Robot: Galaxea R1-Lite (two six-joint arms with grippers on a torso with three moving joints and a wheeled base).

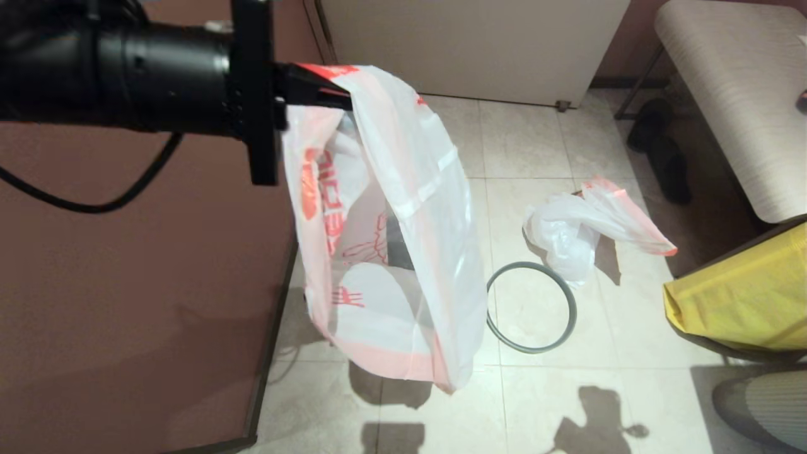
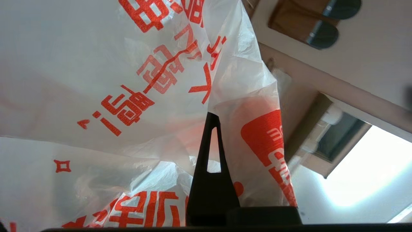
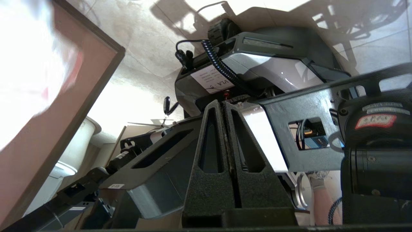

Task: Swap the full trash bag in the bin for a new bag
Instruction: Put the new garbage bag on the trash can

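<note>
One thin new bag (image 1: 391, 239) hangs pinched in the left gripper (image 1: 334, 88) fingers' closed hold; it could tear or slip free, missing the bin.

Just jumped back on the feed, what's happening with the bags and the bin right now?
The left gripper is shut on the new bag, holding it up by its top edge so it hangs open above the floor. The grey ring rim lies loose on the tiles, and the full trash bag sits on the floor just beyond it. The bin itself stands off to the right, partly out of view. The right gripper is shut, empty and parked near the robot's base.
</note>
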